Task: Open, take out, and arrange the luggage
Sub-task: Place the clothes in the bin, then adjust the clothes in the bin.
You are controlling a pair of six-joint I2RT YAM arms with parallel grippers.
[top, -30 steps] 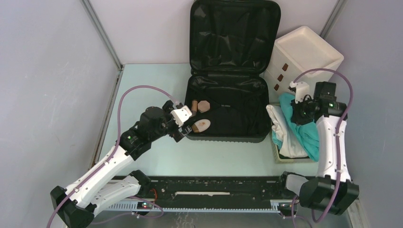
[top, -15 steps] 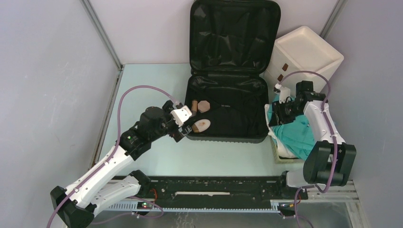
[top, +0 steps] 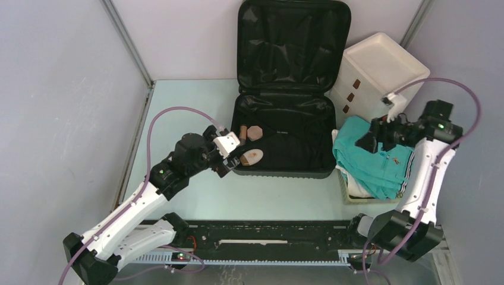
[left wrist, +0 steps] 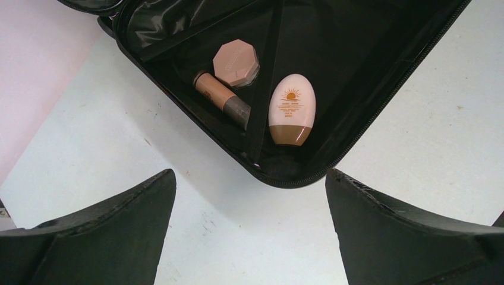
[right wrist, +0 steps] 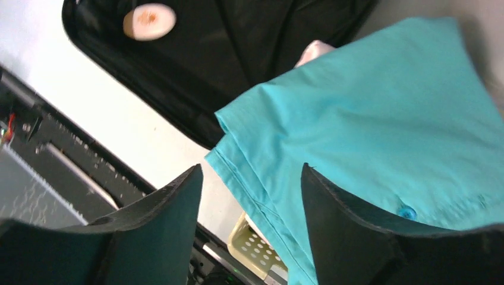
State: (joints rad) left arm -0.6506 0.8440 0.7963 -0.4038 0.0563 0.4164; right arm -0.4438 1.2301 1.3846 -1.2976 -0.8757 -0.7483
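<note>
Pale green tabletop lay under soft even light, plain grey walls stood at left, back and right, thin metal posts marked the far corners, black rail ran along the near edge

The luggage fills the upper middle of the frame, one rounded corner pointing down over the pale table. In its black lining lie an octagonal compact, a brown tube and an oval bottle. The left gripper has its fingers spread wide at the lower corners, with nothing between them.
</note>
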